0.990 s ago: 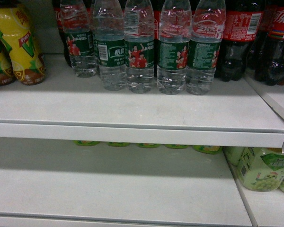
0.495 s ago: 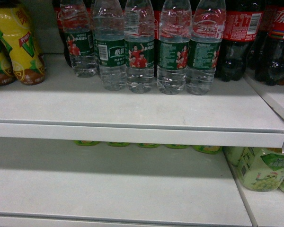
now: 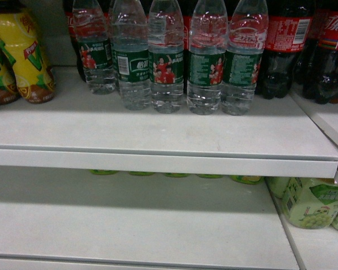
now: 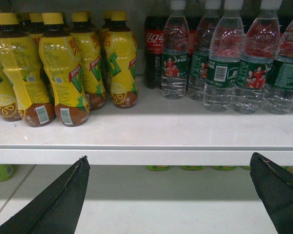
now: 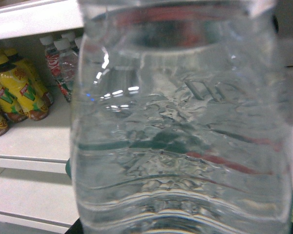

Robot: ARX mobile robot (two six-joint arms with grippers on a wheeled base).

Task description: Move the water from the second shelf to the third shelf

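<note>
Right up against the right wrist camera there's a water bottle point(image 5: 180, 126), upright, filling most of the view, so it sits dead ahead of the right claw with its long axis vertical. I can see only dark bits of the fingers, so I can't tell if that claw is clamped on it or just parked in front.

The left claw point(image 4: 168, 157) is spread wide with nothing in it, hanging low in front of the shelf edge.

The rest of the water point(image 3: 167, 62) stands in a tight row on the upper shelf point(image 3: 158, 132), cola bottles point(image 3: 284, 45) packed on its right and behind, yellow drink bottles point(image 4: 63, 68) off to the left. I'd guess the shelf above that is the target; the lower shelf's middle looks bare, with pale green drinks point(image 3: 312, 202) at the right, and the target shelf's front lip is what I'd have to lift the bottle over
</note>
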